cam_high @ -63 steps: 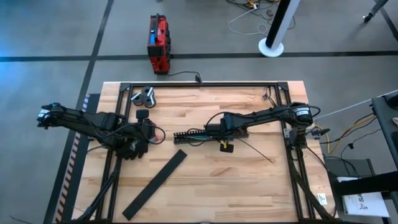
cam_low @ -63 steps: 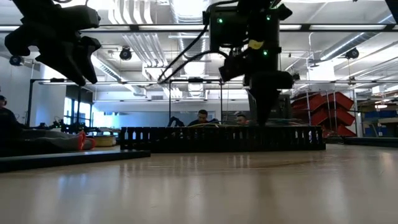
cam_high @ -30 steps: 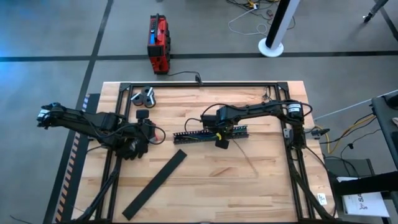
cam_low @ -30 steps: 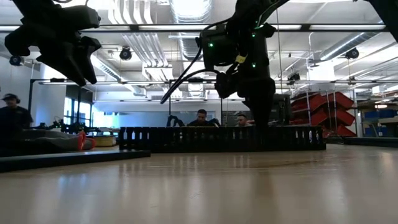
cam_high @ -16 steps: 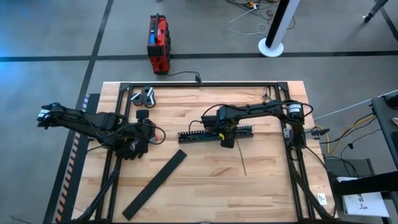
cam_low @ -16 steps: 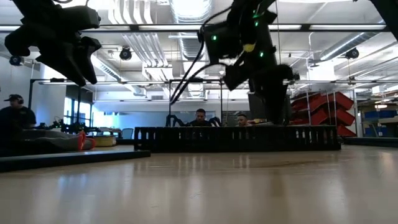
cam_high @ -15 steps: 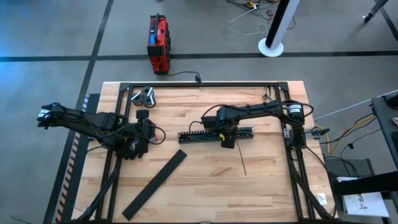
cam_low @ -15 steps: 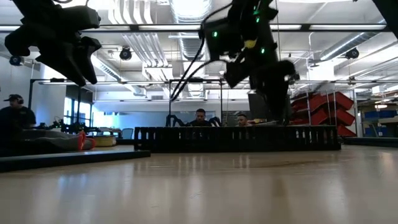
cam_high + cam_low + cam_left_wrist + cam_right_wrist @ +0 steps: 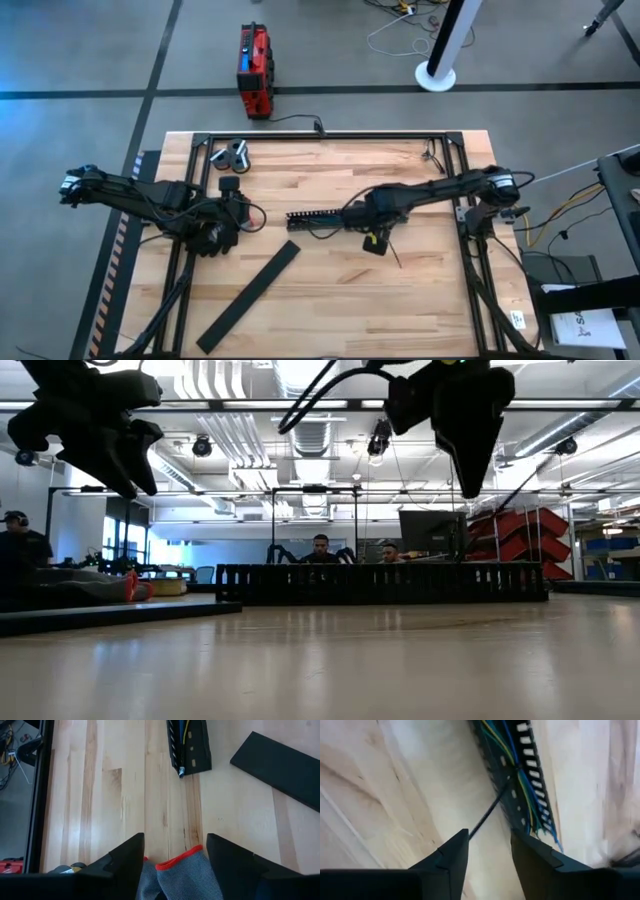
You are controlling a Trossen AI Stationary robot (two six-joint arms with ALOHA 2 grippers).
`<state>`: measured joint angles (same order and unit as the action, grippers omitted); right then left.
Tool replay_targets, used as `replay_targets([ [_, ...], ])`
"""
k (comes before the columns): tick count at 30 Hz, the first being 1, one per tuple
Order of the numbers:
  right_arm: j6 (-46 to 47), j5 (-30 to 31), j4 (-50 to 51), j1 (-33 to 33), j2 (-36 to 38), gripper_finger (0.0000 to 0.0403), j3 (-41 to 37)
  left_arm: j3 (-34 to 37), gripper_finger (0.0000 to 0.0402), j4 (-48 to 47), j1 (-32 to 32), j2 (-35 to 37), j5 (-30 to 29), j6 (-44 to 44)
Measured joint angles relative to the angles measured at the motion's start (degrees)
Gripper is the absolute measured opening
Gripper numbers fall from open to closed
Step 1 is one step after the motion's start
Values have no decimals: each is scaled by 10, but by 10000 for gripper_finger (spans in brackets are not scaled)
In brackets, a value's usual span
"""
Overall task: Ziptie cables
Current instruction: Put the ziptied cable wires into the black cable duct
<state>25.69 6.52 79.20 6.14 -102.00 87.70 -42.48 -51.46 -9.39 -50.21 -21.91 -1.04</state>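
Note:
The cables [image 9: 522, 777], thin blue, green and yellow wires, lie inside the black comb-toothed duct [image 9: 320, 216] in the middle of the table. A thin black strand [image 9: 490, 807] runs from the duct past one fingertip of my right gripper [image 9: 490, 832]. My right gripper [image 9: 375, 242] hangs raised on the duct's near side [image 9: 465, 485], with a narrow gap between its fingers. My left gripper [image 9: 215, 238] waits open at the table's left, raised [image 9: 120, 465] above a grey glove with a red cuff [image 9: 182, 875]. My right gripper has one fingertip [image 9: 465, 837] at the black strand, and the strand's free end shows on the gripper's near side. Whether the finger touches the strand, I cannot tell.
The duct's flat black lid [image 9: 250, 295] lies slanted at the near left. A grey tool [image 9: 232, 155] and a small black part [image 9: 229, 184] sit at the far left. A black frame [image 9: 320, 135] rims the table. People sit behind it [image 9: 320, 548].
My right gripper has risen from the duct and moved toward the table's near right. Before that the duct slid a little toward the right edge. The thin strand's free end has swung to the left.

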Motion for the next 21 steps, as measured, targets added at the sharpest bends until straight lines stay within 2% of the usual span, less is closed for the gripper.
replay_targets([
  [7,46,25,-1,39,-16,174,-9,0,206,0,0,-4,0,0],
  [13,63,27,1,40,-24,182,-45,0,201,0,0,-5,0,0],
  [17,65,29,6,36,-24,168,-62,0,195,0,0,-5,0,0],
  [21,64,27,6,36,-24,125,-72,0,189,0,0,-5,0,0],
])
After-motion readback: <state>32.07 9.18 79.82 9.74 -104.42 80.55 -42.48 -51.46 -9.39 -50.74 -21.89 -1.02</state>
